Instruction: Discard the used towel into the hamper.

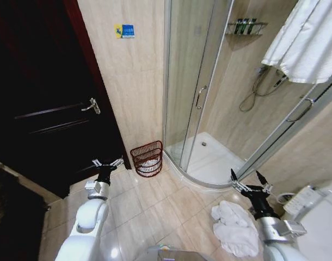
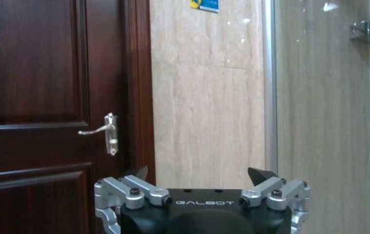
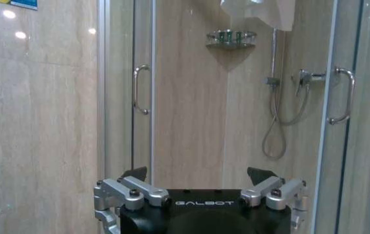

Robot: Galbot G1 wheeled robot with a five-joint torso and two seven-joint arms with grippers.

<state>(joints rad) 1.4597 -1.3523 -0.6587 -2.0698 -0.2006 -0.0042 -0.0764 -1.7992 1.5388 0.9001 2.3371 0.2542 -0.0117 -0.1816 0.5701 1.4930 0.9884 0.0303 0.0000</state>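
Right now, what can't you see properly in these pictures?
- Hamper: something white lies inside, too small in the head view to identify.
- Towel on the floor: the right claw and its arm cover one edge.
- Shelf bottles: labels too small.
- Hanging towel: cut off by the head view's edge.

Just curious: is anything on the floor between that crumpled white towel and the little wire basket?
No. In the head view, only bare tiled floor lies between the towel and the basket.

Left gripper and right gripper spread wide, empty.
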